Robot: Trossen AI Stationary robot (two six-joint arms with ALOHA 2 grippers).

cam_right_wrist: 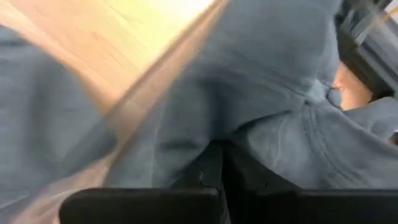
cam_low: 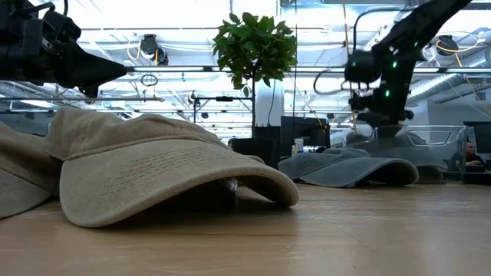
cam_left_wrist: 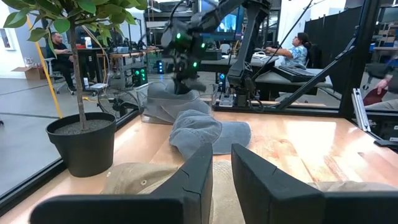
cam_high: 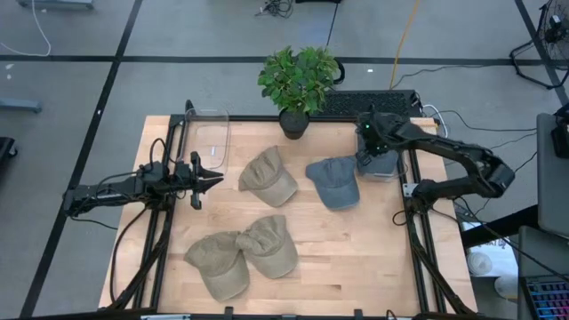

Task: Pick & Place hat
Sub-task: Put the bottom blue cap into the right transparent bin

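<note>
Over at the upper right of the high view, the right gripper is down in the clear plastic bin, fingers clenched on a slate-blue fabric cap that sits inside it. Just left of that bin, a second slate-blue cap lies flat on the pale wooden tabletop. The left gripper hovers at centre left, its fingers slightly parted and holding nothing, pointed at the olive-tan cap near the middle. Two more tan corduroy caps rest touching each other at lower centre. A second clear bin sits upper left, and a leafy green potted plant stands at the far edge.
</note>
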